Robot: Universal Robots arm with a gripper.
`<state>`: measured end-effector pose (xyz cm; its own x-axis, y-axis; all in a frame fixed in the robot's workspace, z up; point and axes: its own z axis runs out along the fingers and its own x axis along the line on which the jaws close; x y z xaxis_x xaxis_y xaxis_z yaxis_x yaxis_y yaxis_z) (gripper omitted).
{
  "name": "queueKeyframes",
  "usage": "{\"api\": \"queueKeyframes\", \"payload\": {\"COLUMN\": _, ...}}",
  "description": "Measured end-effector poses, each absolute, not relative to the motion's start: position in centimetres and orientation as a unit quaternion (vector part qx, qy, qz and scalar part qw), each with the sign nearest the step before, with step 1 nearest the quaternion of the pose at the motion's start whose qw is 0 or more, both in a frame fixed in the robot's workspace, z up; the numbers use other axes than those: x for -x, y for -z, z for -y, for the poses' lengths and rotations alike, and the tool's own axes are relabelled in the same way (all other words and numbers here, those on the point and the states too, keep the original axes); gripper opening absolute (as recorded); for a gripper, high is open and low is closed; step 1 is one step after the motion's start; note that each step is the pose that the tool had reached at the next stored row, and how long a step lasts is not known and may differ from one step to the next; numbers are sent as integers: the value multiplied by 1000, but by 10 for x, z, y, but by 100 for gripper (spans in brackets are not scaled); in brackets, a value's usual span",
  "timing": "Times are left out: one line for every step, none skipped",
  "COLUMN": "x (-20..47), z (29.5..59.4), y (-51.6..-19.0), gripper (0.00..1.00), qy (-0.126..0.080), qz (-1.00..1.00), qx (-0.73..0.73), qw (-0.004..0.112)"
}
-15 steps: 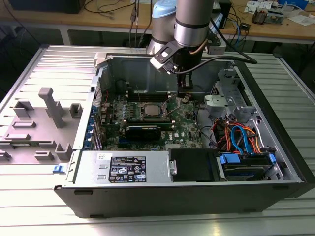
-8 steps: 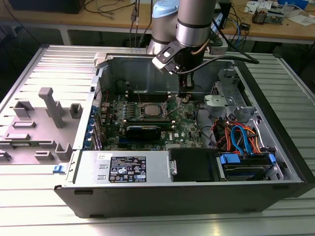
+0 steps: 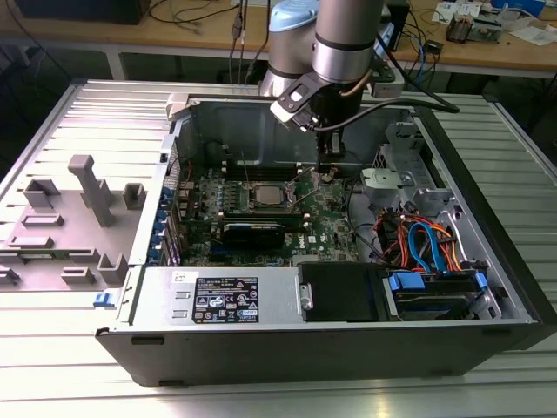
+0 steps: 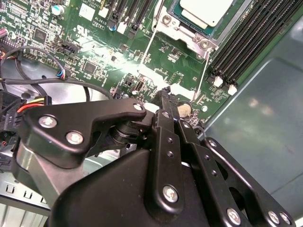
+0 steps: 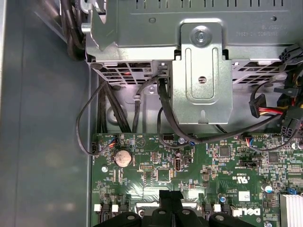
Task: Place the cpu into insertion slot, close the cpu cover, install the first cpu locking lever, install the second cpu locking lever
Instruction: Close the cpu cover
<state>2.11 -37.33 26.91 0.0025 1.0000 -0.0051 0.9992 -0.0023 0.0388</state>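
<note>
**A:** Entry one, nearest the lens: hand (image 4: pixel 165 94), black linkage. Condition?

**B:** Its fingers (image 4: pixel 163 106) were pressed together, with nothing visible between them. The tip was low over the green circuit board (image 4: pixel 94 38), near the insertion slot (image 3: pixel 265 206) on the exterior view's right of it, just beside the coin battery (image 4: pixel 183 109).

**A:** Entry two: cpu.

**B:** The cpu (image 4: pixel 206 8) lay in the insertion slot, silver top up. The cpu cover (image 4: pixel 185 32) appeared to lie down around it, though part was cut off.

**A:** Entry three: levers.

**B:** Two thin wire levers (image 4: pixel 147 49) ran from the insertion slot toward the hand. The one nearer the memory slots (image 4: pixel 255 33) ended close to the fingertip. Whether either was hooked, I could not tell.

**A:** Step in hand?

**B:** By my judgement, the first locking lever; seating and covering looked done. That step called for a steady push on the wire's end, down and under its catch, without scraping the small parts beside the insertion slot.
</note>
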Motion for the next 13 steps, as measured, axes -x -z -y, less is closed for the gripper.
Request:
{"api": "queueKeyframes", "payload": {"x": -21, "z": 373, "y": -269, "gripper": 11, "qy": -12, "qz": -706, "qx": -708, "qw": 16}}
{"api": "queueKeyframes", "payload": {"x": -22, "z": 373, "y": -269, "gripper": 11, "qy": -12, "qz": -706, "qx": -708, "qw": 15}}
{"api": "queueKeyframes", "payload": {"x": -22, "z": 373, "y": -269, "gripper": 11, "qy": -12, "qz": -706, "qx": -708, "qw": 15}}
{"api": "queueKeyframes", "payload": {"x": -23, "z": 373, "y": -269, "gripper": 11, "qy": -12, "qz": -706, "qx": -708, "qw": 16}}
{"api": "queueKeyframes", "payload": {"x": -24, "z": 373, "y": -269, "gripper": 11, "qy": -12, "qz": -706, "qx": -708, "qw": 16}}
{"api": "queueKeyframes", "payload": {"x": -24, "z": 373, "y": -269, "gripper": 11, "qy": -12, "qz": -706, "qx": -708, "qw": 16}}
{"api": "queueKeyframes", "payload": {"x": -25, "z": 373, "y": -268, "gripper": 11, "qy": -12, "qz": -706, "qx": -708, "qw": 16}}
{"api": "queueKeyframes", "payload": {"x": -25, "z": 373, "y": -268, "gripper": 11, "qy": -12, "qz": -706, "qx": -708, "qw": 16}}
{"api": "queueKeyframes", "payload": {"x": -26, "z": 373, "y": -268, "gripper": 11, "qy": -12, "qz": -706, "qx": -708, "qw": 16}}
{"api": "queueKeyframes", "payload": {"x": -27, "z": 373, "y": -268, "gripper": 11, "qy": -12, "qz": -706, "qx": -708, "qw": 15}}
{"api": "queueKeyframes", "payload": {"x": -27, "z": 373, "y": -268, "gripper": 11, "qy": -12, "qz": -706, "qx": -708, "qw": 15}}
{"api": "queueKeyframes", "payload": {"x": -28, "z": 373, "y": -267, "gripper": 11, "qy": -12, "qz": -706, "qx": -708, "qw": 15}}
{"api": "queueKeyframes", "payload": {"x": -29, "z": 373, "y": -267, "gripper": 11, "qy": -12, "qz": -706, "qx": -708, "qw": 15}}
